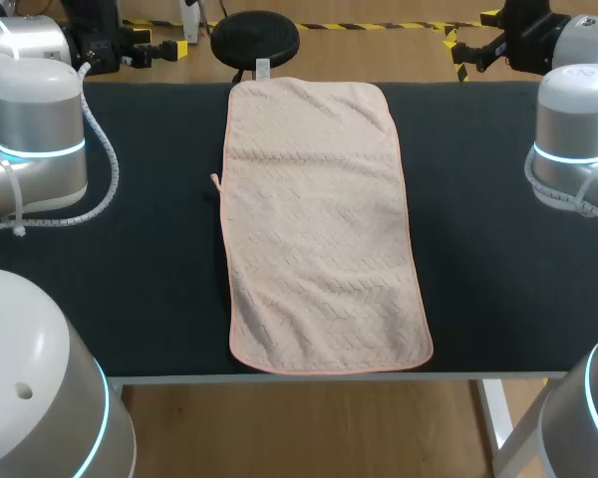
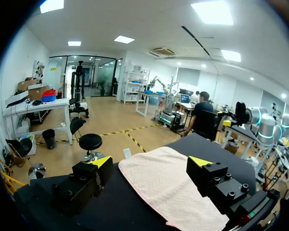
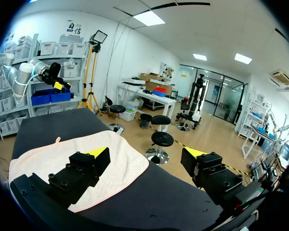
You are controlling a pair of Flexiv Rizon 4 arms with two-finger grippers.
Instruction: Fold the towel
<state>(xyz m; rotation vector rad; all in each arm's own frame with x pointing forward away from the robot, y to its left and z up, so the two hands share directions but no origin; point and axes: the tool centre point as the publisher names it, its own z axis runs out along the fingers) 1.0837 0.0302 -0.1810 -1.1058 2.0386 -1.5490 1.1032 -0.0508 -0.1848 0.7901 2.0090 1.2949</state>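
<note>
Your towel (image 1: 319, 229) lies spread flat and full length on the dark worktop (image 1: 149, 299), with no fold in it yet, so the whole job is ahead of you. Look at your left jaws: wide apart and empty, with the towel below and ahead of them. Over to your right jaws: released too, holding nothing, towel below and ahead. Neither has made a first grasp yet.
</note>
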